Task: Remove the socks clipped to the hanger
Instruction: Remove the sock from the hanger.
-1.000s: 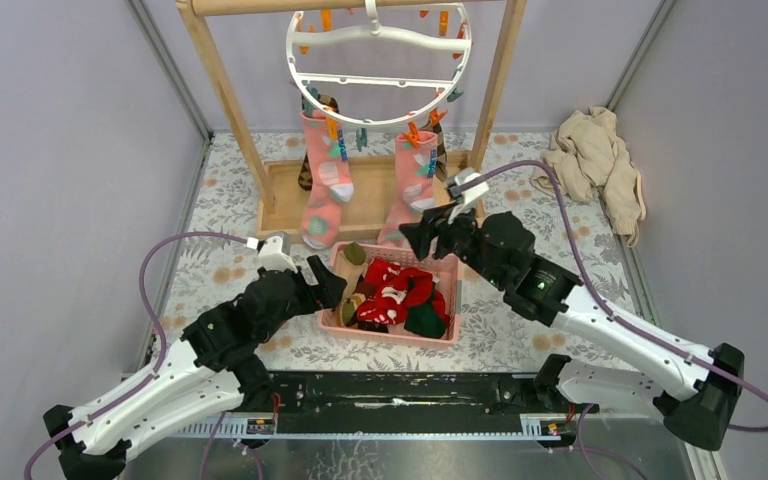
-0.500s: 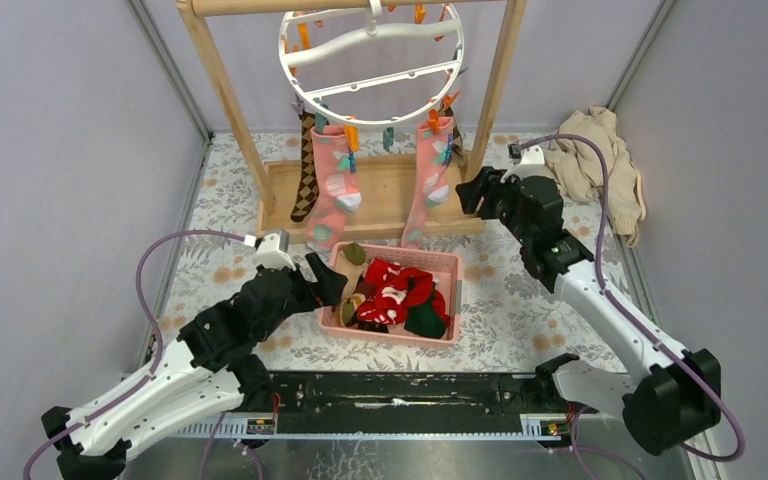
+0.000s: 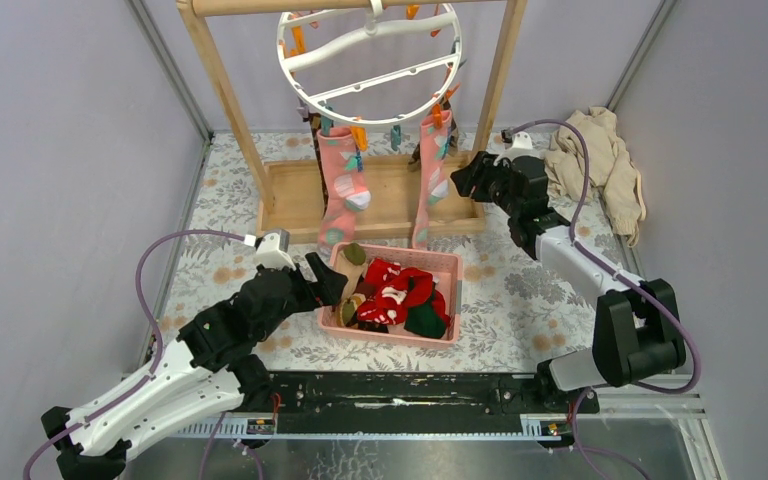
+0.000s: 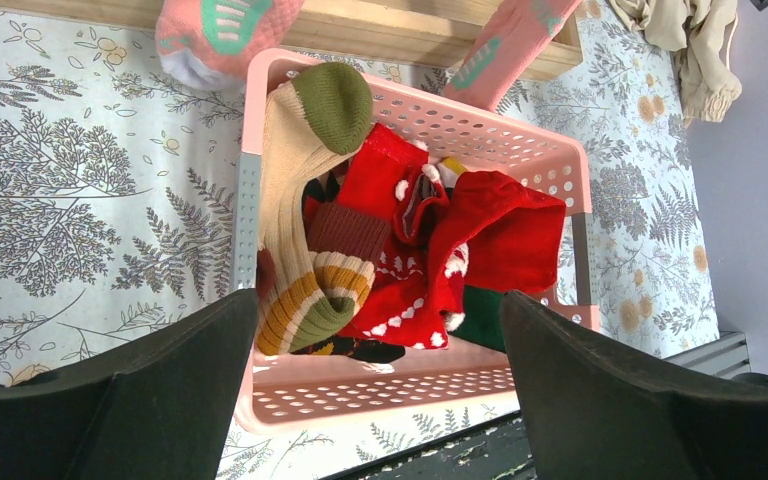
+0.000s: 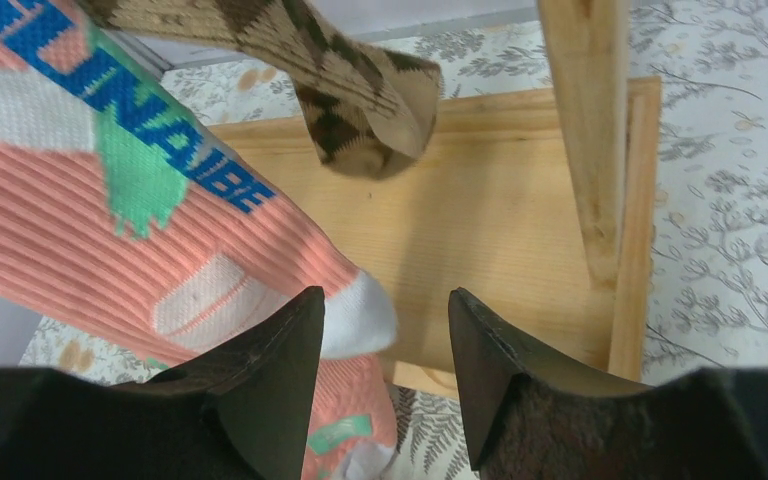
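The white ring hanger (image 3: 368, 60) hangs from the wooden rack's top bar. Two pink socks are clipped to it, a left one (image 3: 343, 190) and a right one (image 3: 430, 175). My right gripper (image 3: 460, 178) is half open just right of the right sock. In the right wrist view a pink sock (image 5: 110, 220) hangs with its white toe just outside the left finger, and a brown argyle sock (image 5: 300, 50) hangs above. My left gripper (image 3: 328, 280) is open and empty over the pink basket's (image 3: 445, 262) near-left corner. The basket holds red socks (image 4: 430, 260) and a striped beige sock (image 4: 300, 180).
The wooden rack frame (image 3: 225, 90) stands on a wooden base tray (image 3: 385, 205); its right post (image 5: 585, 130) is close to my right gripper. A beige cloth heap (image 3: 600, 160) lies at the far right. Grey enclosure walls close in both sides.
My right arm swung from above the basket down and back to the right pink sock by the rack's right post. The hanger and its socks swung and tilted. The left arm stayed still.
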`<act>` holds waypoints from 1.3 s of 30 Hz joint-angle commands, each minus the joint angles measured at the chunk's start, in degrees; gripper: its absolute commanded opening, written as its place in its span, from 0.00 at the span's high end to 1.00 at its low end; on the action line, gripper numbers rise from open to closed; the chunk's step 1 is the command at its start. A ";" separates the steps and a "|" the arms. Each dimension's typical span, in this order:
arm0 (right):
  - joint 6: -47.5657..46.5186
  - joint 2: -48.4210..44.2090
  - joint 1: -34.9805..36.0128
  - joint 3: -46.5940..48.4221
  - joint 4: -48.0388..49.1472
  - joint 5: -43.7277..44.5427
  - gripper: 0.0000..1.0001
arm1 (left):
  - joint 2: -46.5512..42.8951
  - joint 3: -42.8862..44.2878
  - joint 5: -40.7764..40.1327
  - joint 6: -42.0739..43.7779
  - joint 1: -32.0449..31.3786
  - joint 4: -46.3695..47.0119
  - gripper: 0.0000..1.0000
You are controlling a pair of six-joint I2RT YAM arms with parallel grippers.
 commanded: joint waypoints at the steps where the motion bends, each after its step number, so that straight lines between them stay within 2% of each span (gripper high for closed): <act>1: 0.39 0.53 -0.25 3.81 7.27 -2.67 0.44 | -0.07 1.78 -0.03 0.91 0.00 2.59 0.01; 6: -1.76 3.94 -0.27 6.73 7.15 -2.42 0.44 | 0.27 1.81 0.02 0.91 -0.01 2.63 0.01; 20: -5.43 10.59 -1.36 7.04 21.80 -5.60 0.39 | 0.18 2.64 0.31 0.65 0.01 1.38 0.01; 28: -6.12 13.41 -1.82 8.93 25.44 -8.59 0.42 | 0.19 2.99 0.48 0.64 -0.01 0.92 0.01; 30: -5.82 13.89 -1.92 9.47 25.66 -9.42 0.49 | 0.42 2.99 0.41 0.64 0.04 0.92 0.01; 35: -5.43 13.13 -1.92 9.92 22.61 -9.14 0.79 | 0.89 3.33 0.48 0.55 0.04 1.02 0.01; 39: -5.95 9.14 -1.92 8.03 19.75 -6.83 0.86 | 1.12 3.60 0.95 0.84 0.04 1.45 0.01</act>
